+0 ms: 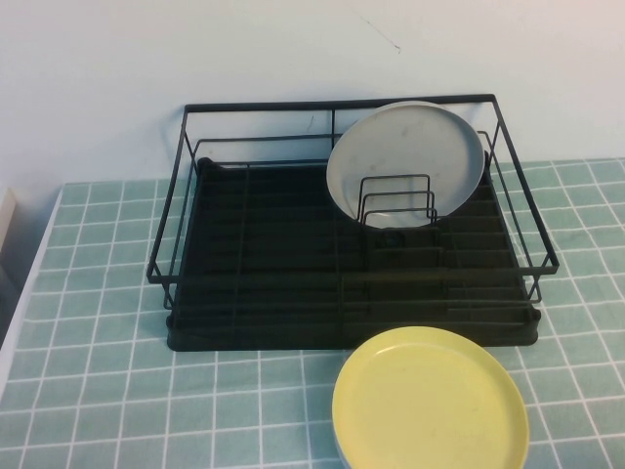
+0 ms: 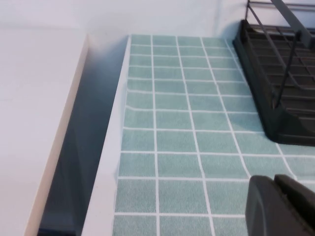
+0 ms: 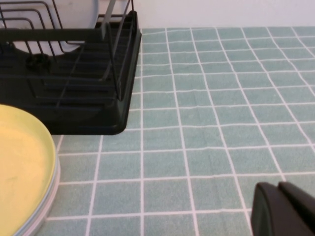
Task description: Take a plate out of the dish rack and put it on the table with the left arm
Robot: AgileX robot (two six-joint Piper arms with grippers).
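Observation:
The yellow plate (image 1: pixel 430 403) lies flat on the green tiled table (image 1: pixel 98 322), in front of the black dish rack (image 1: pixel 264 244), on top of another pale plate whose rim shows under it. It also shows in the right wrist view (image 3: pixel 22 167). A grey-white plate (image 1: pixel 405 161) stands upright in the rack's back right dividers. My left gripper (image 2: pixel 274 180) is shut and empty, low over bare tiles to the left of the rack (image 2: pixel 280 73). My right gripper (image 3: pixel 278 187) is shut and empty over tiles to the right of the rack (image 3: pixel 74 83). Neither arm shows in the high view.
The table's left edge (image 2: pixel 115 147) drops into a dark gap beside a white surface (image 2: pixel 34 123). A pale wall stands behind the rack. Bare tiles lie on both sides of the rack and to the left of the yellow plate.

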